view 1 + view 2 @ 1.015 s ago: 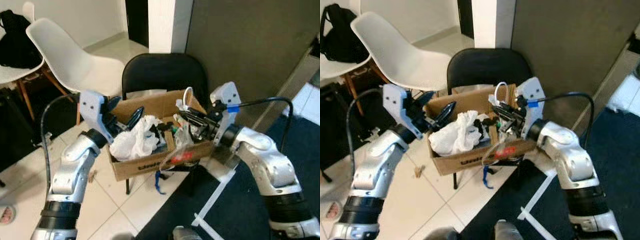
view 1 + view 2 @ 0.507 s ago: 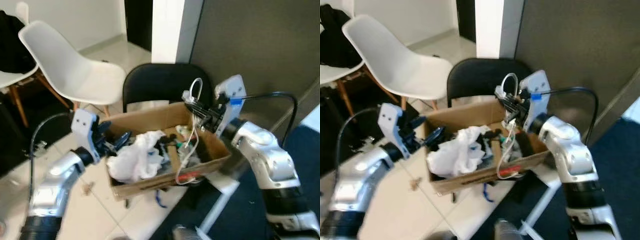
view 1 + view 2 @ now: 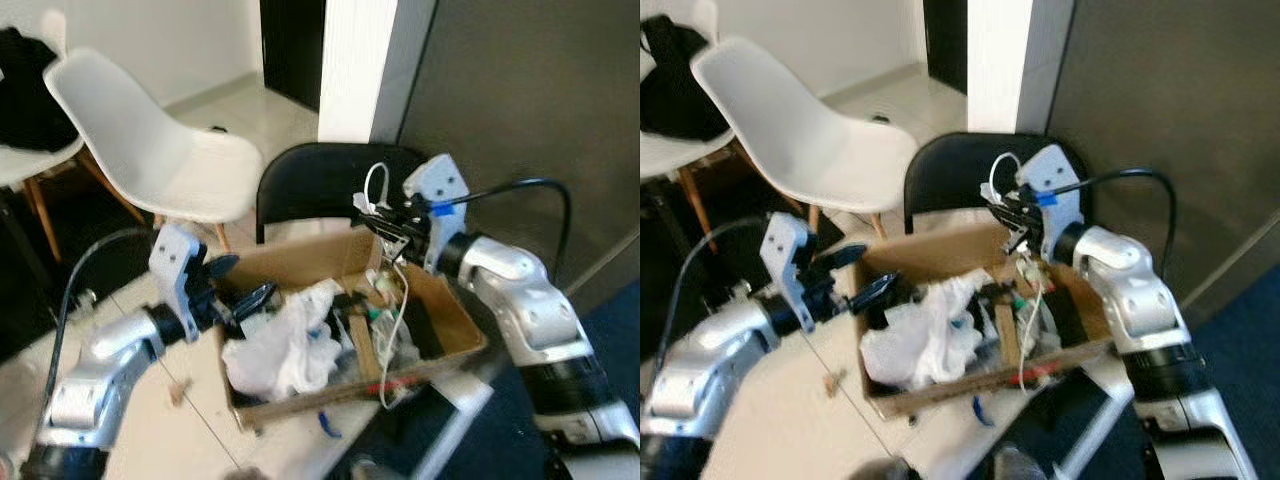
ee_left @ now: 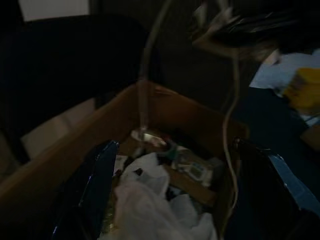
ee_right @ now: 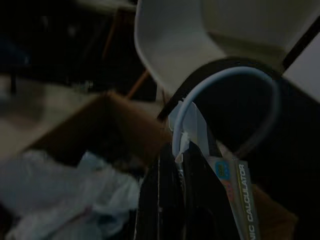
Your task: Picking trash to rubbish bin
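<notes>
A cardboard box (image 3: pixel 300 262) full of trash stands on a black chair (image 3: pixel 310 180). A crumpled white plastic bag (image 3: pixel 285 350) lies in its left half. My right gripper (image 3: pixel 385 222) is above the box's back right corner, shut on a white cable (image 3: pixel 377 185). The cable loops above the fingers (image 5: pixel 170 200), and a strand of it hangs down into the box (image 3: pixel 402 300). A label reading CALCULATOR (image 5: pixel 240 195) sits beside the fingers. My left gripper (image 3: pixel 240 285) is open at the box's left rim, and its fingers (image 4: pixel 97 185) frame the white bag.
A white shell chair (image 3: pixel 140 150) stands to the left behind the box, with a black bag (image 3: pixel 25 100) on another seat beyond it. A dark wall panel (image 3: pixel 520 100) rises behind the black chair. Tiled floor lies to the left, dark carpet (image 3: pixel 615 340) to the right.
My right gripper has moved from the box's front right rim to above its back corner, carrying the cable and its hanging strand. The left gripper drew back to the left rim. The camera shifted.
</notes>
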